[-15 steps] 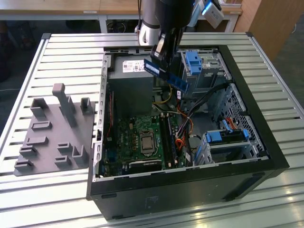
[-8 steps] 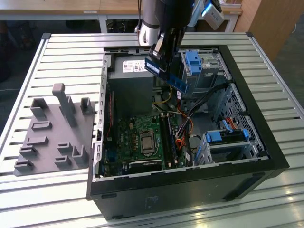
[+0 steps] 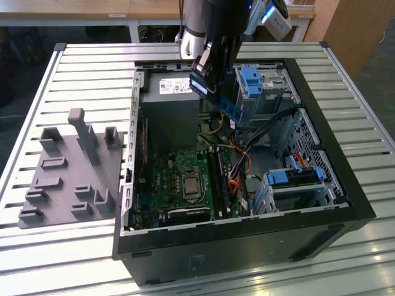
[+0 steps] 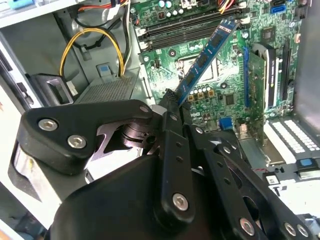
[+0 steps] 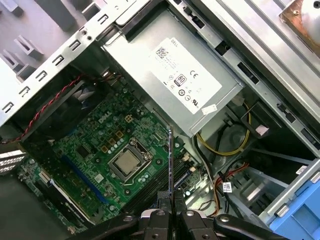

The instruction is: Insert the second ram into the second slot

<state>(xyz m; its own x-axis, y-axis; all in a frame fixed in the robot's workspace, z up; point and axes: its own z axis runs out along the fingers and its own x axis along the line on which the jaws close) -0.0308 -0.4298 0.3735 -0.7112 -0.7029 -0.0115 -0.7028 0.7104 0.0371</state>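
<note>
Clenched in the tool (image 4: 172, 102), the second ram (image 4: 206, 52) is held above the motherboard (image 4: 220, 95); it is best squared with the memory slots (image 4: 190, 26) and kept level.

Blue RAM stick (image 4: 204, 59) pinched in end effector (image 4: 173, 101), tilted over mobo (image 4: 220, 100).
</note>
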